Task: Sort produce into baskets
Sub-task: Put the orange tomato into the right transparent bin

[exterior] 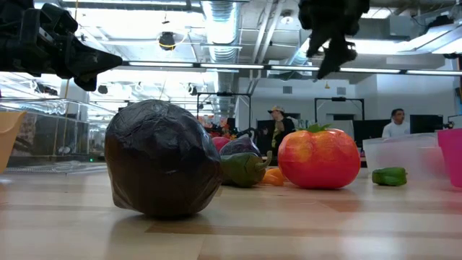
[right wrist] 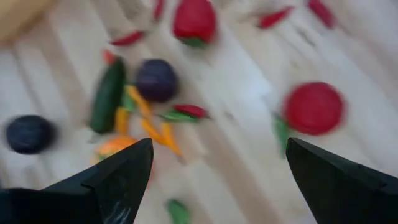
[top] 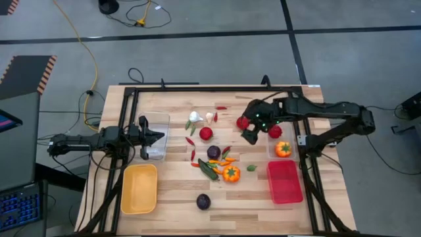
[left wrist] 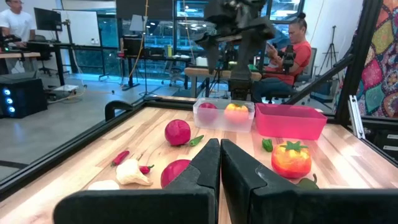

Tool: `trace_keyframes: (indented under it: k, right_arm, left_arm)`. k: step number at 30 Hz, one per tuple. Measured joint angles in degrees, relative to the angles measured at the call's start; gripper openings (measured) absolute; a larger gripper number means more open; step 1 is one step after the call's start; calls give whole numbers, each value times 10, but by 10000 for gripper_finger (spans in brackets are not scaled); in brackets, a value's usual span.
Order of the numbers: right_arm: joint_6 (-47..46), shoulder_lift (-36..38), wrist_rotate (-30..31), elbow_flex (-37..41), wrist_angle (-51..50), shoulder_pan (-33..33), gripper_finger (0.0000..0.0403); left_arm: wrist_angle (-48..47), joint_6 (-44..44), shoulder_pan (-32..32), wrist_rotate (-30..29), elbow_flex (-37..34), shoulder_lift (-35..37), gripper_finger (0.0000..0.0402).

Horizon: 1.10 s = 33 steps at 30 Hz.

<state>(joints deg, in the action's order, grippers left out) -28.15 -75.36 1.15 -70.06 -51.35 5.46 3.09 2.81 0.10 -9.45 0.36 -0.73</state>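
Produce lies scattered mid-worktop (top: 171,191): two glossy red tomatoes (top: 206,133), one ribbed orange pepper (top: 231,174), two dark purple rounds (top: 203,201), two knobbly white garlic bulbs (top: 195,117) and several thin chillies (top: 208,169). Four shallow plastic baskets ring them: yellow (top: 139,189), red (top: 285,182), two clear (top: 156,135). The right gripper (top: 249,133) hangs empty, jaws wide, above the tomatoes. The left gripper (top: 155,136), shut and empty, reaches level over a clear basket.

four baskets (top: 140,189), two purple rounds (top: 203,201), two arms (top: 342,115)
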Motion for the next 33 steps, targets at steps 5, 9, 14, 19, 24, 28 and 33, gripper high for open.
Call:
trace_keyframes:
  k: [5,9,14,19,24,28,33]
  right_arm:
    - [-42,-12,0,0,52,-51,393]
    - [-48,-30,0,0,80,-90,393]
    - [-48,-72,0,0,108,-132,393]
    - [-48,-128,1,-1,116,-166,393]
    - [-46,-171,1,-1,118,-189,393]
    - [-44,-196,1,0,117,-201,393]
    - [-44,-217,2,-1,120,-205,393]
  left_arm:
    - [0,0,0,0,0,0,0]
    - [0,0,0,0,0,0,0]
    - [0,0,0,0,0,0,0]
    - [-1,0,0,0,0,-3,0]
    - [0,0,0,0,0,-4,0]
    - [0,0,0,0,0,-4,0]
    - [0,0,0,0,0,-4,0]
